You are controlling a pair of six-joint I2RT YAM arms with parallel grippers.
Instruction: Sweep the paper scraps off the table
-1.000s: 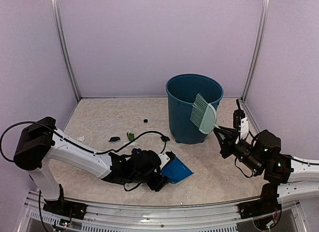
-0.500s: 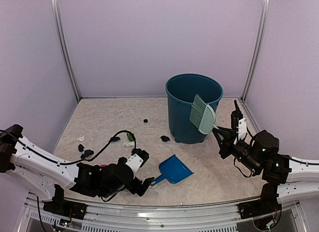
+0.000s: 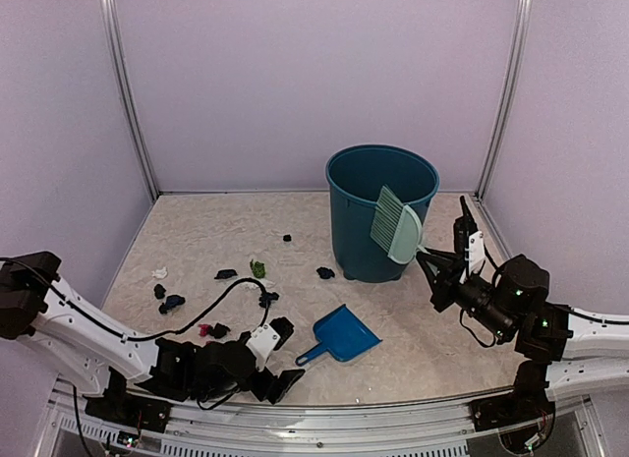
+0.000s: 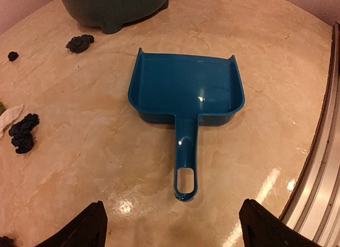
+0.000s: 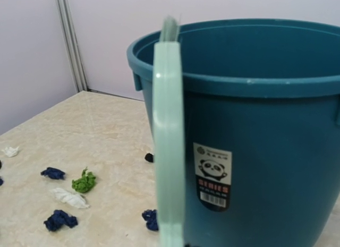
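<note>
Left hand [image 4: 170, 226], spread apart and empty, has been drawn back off the blue plastic dustpan [image 4: 186, 93]; crumpled paper scraps [image 4: 22, 134] remain unswept.

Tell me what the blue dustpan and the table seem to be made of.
The dustpan looks like glossy moulded plastic: sharp glints show on its pan. The table seems polished marbled laminate or stone; its sheen reflects light, but which is unclear.

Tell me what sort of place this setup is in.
Most likely a robot test cell, not a home. Plain lilac walls and metal posts box in the table, the left arm and right arm sit at its near rail, and the props look staged: bin, dustpan, hand brush, scattered paper scraps.
</note>
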